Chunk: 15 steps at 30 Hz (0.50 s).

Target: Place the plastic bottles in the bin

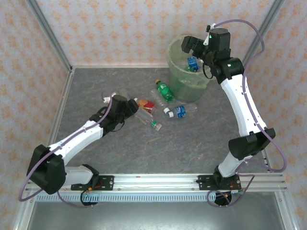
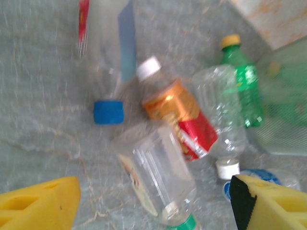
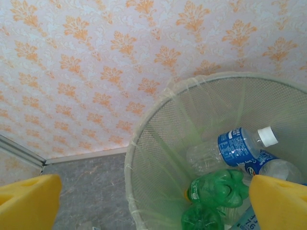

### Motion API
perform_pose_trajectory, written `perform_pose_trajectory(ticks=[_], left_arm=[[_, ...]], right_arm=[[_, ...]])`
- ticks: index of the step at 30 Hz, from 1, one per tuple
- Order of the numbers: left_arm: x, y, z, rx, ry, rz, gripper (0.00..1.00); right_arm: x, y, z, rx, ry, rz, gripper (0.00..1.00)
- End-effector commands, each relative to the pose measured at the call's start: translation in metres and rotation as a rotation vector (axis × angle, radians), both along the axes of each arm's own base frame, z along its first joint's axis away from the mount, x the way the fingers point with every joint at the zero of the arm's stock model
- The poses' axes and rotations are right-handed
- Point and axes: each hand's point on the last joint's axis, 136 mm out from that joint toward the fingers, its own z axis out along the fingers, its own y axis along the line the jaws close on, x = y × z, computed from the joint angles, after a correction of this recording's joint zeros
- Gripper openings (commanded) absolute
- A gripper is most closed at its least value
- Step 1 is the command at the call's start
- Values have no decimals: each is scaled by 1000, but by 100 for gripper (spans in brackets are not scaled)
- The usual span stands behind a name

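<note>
Tabletop [image 2: 43, 124]: bottles [image 2: 184, 122] before left tool [image 2: 153, 207].

Top cam: high at near edge, looks down on whole worktop [image 1: 120, 148]. L wrist cam: close over loose bottles [image 2: 158, 177] mid-worktop, facing down. R wrist cam: just above bin [image 3: 158, 158], looking in. Top cam shares both spots.
</note>
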Motion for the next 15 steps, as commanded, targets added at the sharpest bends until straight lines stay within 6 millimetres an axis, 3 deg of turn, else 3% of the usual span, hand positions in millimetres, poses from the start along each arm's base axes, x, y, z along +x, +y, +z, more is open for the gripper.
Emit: perform_pose_trajectory(ticks=[1,10,15], left_arm=[[-6,-34,-8,-105,18,-2,83],[-24,-98,-38,-158,89,-38,82],[-26,-120,-51,-141,122,-39,75]], right_arm=[[-12,3,9,36,-19,16,100],[-29,1,4,76,-13,20,100],[-46,-4,2,99,-20,18,100]])
